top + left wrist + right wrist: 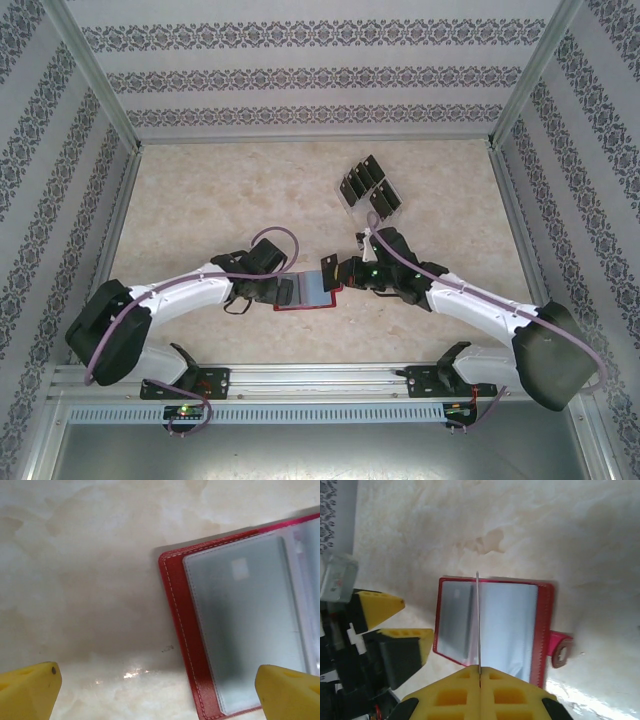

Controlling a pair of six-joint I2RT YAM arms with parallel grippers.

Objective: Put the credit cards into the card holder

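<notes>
one beige marbled table point(200, 200) carries everything, with two white arms reaching in from the near edge: the left arm point(170, 295) and the right arm point(480, 305), their tips meeting near the middle.

one card holder point(305, 292), red outside and grey-blue inside, lies opened flat on the table between the two grippers. it shows two clear pocket panels. in the right wrist view, the panel on the side of the left gripper looks darker and has a small pale square; whether a card sits in it cannot be told.

one clear slotted stand point(347, 203) sits farther back on the table, well apart from the card holder, towards the right. it holds a row of black credit cards point(385, 200), about five, leaning in their slots; the exact count is hard to read.

the left gripper point(157, 680) has its two yellow fingers spread wide and holds nothing. one finger hangs over bare table and the other over a corner of the card holder.

the right gripper point(480, 675) has its two yellow fingers pressed together on one more card point(478, 620), seen edge-on as a thin line. it stands over the open card holder, above the panel on the side of the right gripper; whether it touches cannot be told.

one small snap tab point(561, 651) sticks out from the card holder's outer edge.
</notes>
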